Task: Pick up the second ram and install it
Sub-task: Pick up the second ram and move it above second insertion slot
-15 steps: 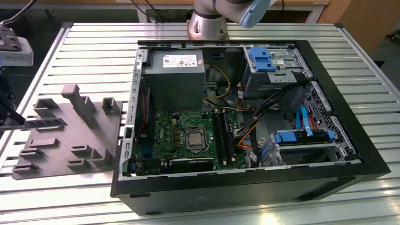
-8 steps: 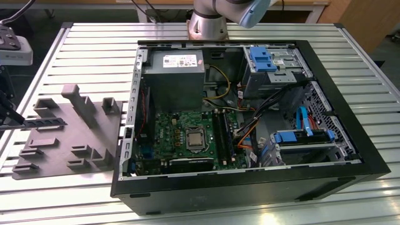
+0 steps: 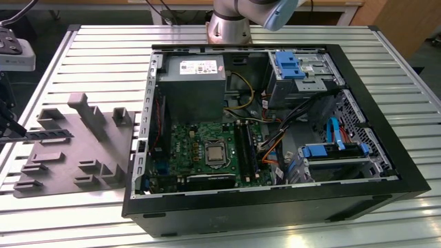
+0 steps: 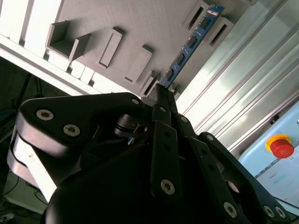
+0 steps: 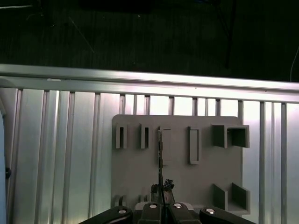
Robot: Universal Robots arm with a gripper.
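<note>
The second ram (image 3: 47, 134) is a thin dark stick with a blue-green edge, held level over the grey tray (image 3: 76, 155) at the exterior view's left. My gripper (image 3: 16, 133) is shut on one end of it. In the second wrist view the second ram (image 4: 189, 44) runs away from the gripper (image 4: 163, 89) toward the tray's slot blocks. In the first wrist view the second ram (image 5: 160, 156) shows edge-on above the tray (image 5: 135, 177), clamped in the gripper (image 5: 162, 190). Whether its far end touches the tray I cannot tell.
An open computer case (image 3: 386, 191) lies on the slatted aluminium table (image 3: 103, 57), to the tray's right. Inside are the green motherboard (image 3: 189, 150), long black memory slots (image 3: 245, 147), a grey power supply (image 3: 193, 85) and loose cables (image 3: 272, 147). A red stop button (image 4: 281, 147) sits beside the table.
</note>
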